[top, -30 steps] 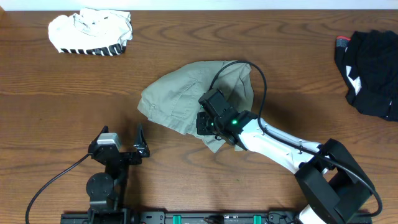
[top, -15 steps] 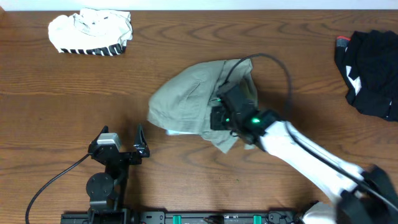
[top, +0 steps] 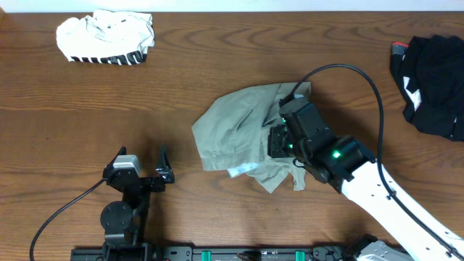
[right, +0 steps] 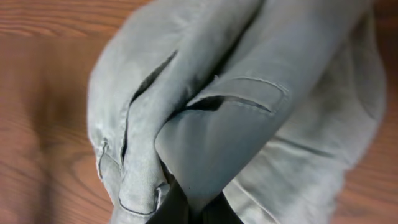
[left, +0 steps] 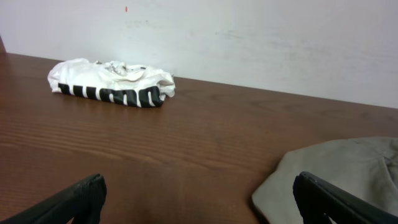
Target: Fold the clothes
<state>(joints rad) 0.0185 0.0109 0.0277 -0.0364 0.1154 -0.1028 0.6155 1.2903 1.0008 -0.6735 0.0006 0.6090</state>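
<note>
At the far left rear of the bench (top: 65,109) lies a white garment with black stripes (top: 106,38), bunched into a loose roll with its striped edge towards the front. The left wrist view shows it near the back edge, by the pale wall. Nearer the front on that side, the left fingers (left: 79,196) are spread wide and hold nothing, with bare wood between them.

Around the middle of the bench, slightly to the right, sits the khaki-grey garment (top: 235,130), crumpled and partly doubled over itself, with a seam and a pocket opening showing. Its left portion rests on the wood, well apart from the left fingers. The right fingers (right: 189,208) are closed together on a thin fold of this cloth at its right side, and the fabric drapes away from the pinch.

At the far right edge lies a black garment (top: 433,76) in a heap, well apart from the rest.
</note>
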